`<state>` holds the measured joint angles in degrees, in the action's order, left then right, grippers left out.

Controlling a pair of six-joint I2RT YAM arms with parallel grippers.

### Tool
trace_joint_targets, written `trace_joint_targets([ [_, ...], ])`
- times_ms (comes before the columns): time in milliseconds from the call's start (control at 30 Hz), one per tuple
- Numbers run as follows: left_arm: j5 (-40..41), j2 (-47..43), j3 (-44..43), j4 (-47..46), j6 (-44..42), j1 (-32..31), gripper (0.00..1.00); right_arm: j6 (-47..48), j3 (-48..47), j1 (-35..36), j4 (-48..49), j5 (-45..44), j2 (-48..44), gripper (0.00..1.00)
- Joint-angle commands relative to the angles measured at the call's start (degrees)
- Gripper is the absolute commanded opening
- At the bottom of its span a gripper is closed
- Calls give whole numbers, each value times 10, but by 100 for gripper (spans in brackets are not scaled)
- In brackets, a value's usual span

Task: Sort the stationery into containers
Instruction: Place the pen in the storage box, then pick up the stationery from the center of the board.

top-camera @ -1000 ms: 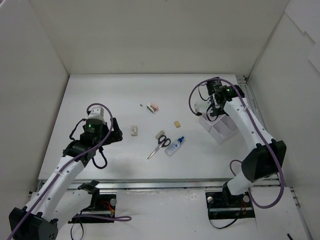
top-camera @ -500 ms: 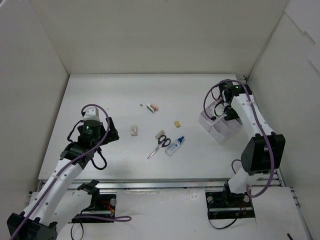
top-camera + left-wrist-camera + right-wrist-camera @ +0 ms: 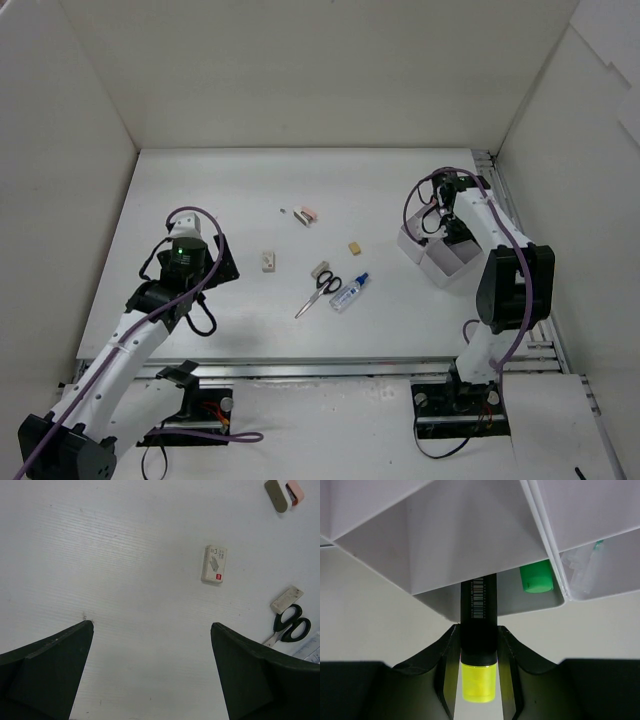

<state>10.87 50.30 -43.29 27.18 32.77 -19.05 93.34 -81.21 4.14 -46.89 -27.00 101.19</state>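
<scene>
**Fig. Step in hand: placing 1 highlighter in the tray.** Your R gripper [image 3: 478, 629] pinches the yellow highlighter [image 3: 478, 650] at mid-barrel, with the yellow cap toward the wrist. The dark end passes out of sight behind a wall of the white tray [image 3: 470, 540]. It enters the compartment where 1 green highlighter [image 3: 536, 577] already lies. Whether the dark end touches the compartment floor, can't tell.

Next move, as judged: you spread the fingers so the barrel slides in. You then draw the wrist back from the tray w/o snagging its rim. If you release too shallow, the barrel may tip out over the wall.

Your L gripper [image 3: 151, 625] hangs spread and empty above the table [image 3: 125, 555], well apart from the tray.

Unsorted items lie between it and the tray:
- 1 beige eraser [image 3: 214, 564], farthest from the tray
- scissors [image 3: 287, 627]
- glue bottle [image 3: 350, 291], nearer the tray
- approx. 3 more small pcs

Est. progress: about mid-task.
</scene>
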Motion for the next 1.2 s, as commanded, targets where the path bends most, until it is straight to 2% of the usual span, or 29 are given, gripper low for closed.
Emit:
trace_joint_targets([
  [0,16,-5,-24,-19,1,3,99,22,11,-8,26,-37,4,4],
  [133,18,-3,-26,-14,3,3,99,18,18,-8,27,-35,2,16],
  [167,17,-3,-26,-14,2,3,99,16,19,-6,28,-35,0,24],
  [233,15,-3,-20,-23,-1,3,99,9,21,-4,29,-28,-7,34],
  [300,10,1,-17,-28,-2,3,99,4,24,0,29,-23,-18,39],
  [333,9,1,-17,-30,-2,3,99,2,24,2,29,-25,-23,47],
  [467,4,-6,-14,-30,-3,3,100,-1,18,8,29,-42,-48,67],
  [633,-7,-39,-9,-32,-11,3,99,-16,-18,27,25,-59,-86,74],
  [800,-23,-75,4,-36,-17,3,100,-73,-76,81,-7,-32,-130,98],
  [967,-52,-86,5,-42,-25,3,99,-224,-157,148,-9,131,-137,98],
  [1000,-58,-88,5,-42,-25,3,99,-242,-182,155,-7,194,-137,98],
  [1100,-82,-92,7,-46,-24,3,100,-371,-202,175,59,306,-143,98],
  [1133,-92,-93,8,-48,-23,3,99,-457,-205,179,104,324,-142,98],
  [1167,-93,-96,14,-48,-18,3,100,-506,-201,194,129,331,-140,98],
])
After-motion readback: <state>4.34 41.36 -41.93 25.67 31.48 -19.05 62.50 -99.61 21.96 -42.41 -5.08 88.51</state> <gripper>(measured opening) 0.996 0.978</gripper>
